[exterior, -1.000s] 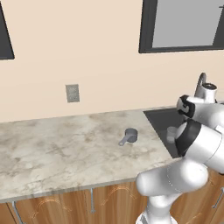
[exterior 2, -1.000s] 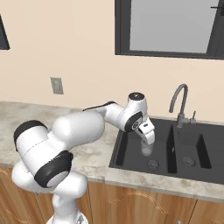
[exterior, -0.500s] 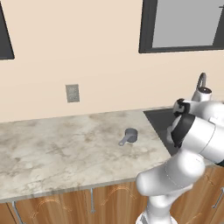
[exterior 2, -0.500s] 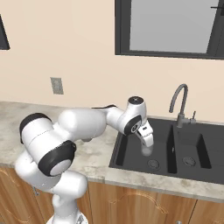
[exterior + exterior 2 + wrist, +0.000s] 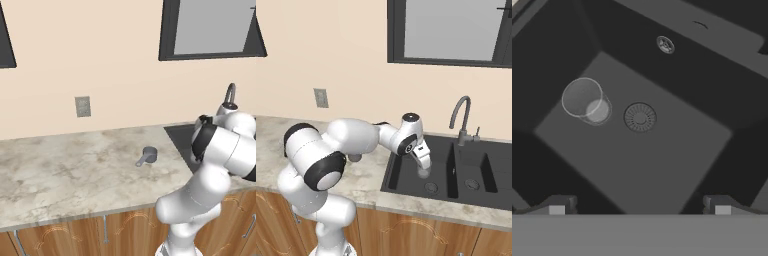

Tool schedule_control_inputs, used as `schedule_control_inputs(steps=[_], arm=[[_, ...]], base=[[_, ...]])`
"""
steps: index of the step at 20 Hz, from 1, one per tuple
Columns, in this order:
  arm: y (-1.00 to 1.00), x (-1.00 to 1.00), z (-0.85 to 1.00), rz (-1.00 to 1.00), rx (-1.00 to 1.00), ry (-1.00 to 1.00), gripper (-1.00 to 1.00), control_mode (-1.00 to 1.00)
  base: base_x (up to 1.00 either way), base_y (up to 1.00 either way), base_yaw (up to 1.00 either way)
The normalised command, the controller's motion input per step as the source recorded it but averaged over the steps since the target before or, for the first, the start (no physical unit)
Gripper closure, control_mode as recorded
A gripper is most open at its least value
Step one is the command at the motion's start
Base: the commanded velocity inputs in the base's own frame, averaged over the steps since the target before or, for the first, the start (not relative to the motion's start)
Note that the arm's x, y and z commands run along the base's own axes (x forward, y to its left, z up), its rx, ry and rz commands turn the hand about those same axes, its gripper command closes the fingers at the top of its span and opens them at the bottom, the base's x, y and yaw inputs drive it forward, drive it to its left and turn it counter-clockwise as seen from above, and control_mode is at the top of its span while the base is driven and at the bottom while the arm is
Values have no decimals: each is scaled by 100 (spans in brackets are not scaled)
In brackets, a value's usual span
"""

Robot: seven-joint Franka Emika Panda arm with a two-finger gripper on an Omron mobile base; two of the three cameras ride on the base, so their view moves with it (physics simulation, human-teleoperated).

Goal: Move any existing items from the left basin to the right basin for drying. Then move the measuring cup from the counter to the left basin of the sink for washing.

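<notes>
With the pincer spread empty above the left basin, step one is in hand: the pale cup stands beside the drain, so next descend around it.

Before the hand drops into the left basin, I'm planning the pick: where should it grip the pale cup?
Grip the pale cup across its round rim, coming straight down: it stands upright, mouth open, beside the drain, with room around it.

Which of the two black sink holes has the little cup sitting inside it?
The left basin, the one under the open gripper. A pale grey cup stands beside its drain; the right basin holds none.
</notes>
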Motion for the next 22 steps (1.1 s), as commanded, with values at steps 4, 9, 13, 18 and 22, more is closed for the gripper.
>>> schedule_control_inputs(steps=[4,9,13,18,22], arm=[[0,12,-15,-1,0,0,-100,-100],[0,21,-10,-3,0,2,-100,-100],[2,29,-3,-5,0,5,-100,-100],[20,37,-1,-9,0,6,-100,-100],[15,37,0,-9,0,7,-100,-100]], base=[[0,0,0],[0,0,0],[0,0,0],[0,0,0],[0,0,0]])
